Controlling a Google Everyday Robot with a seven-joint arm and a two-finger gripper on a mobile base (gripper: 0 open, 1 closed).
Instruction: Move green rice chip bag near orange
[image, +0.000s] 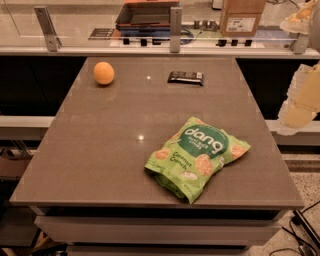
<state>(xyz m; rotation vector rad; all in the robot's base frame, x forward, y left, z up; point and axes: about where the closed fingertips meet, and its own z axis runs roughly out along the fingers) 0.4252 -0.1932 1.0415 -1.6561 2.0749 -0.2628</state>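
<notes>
The green rice chip bag (198, 156) lies flat on the grey table (110, 145) near its front right, with "dang" in white on a dark-green circle. The orange (103, 73) sits at the table's far left, well apart from the bag. My gripper (301, 100) is a pale blurred shape at the right edge of the view, off the table's right side, above and to the right of the bag, touching nothing.
A small flat black wrapped bar (185, 77) lies at the table's far middle-right. Behind the table runs a counter with a glass rail, metal posts (175, 29) and a cardboard box (242, 17). The floor shows at the lower right.
</notes>
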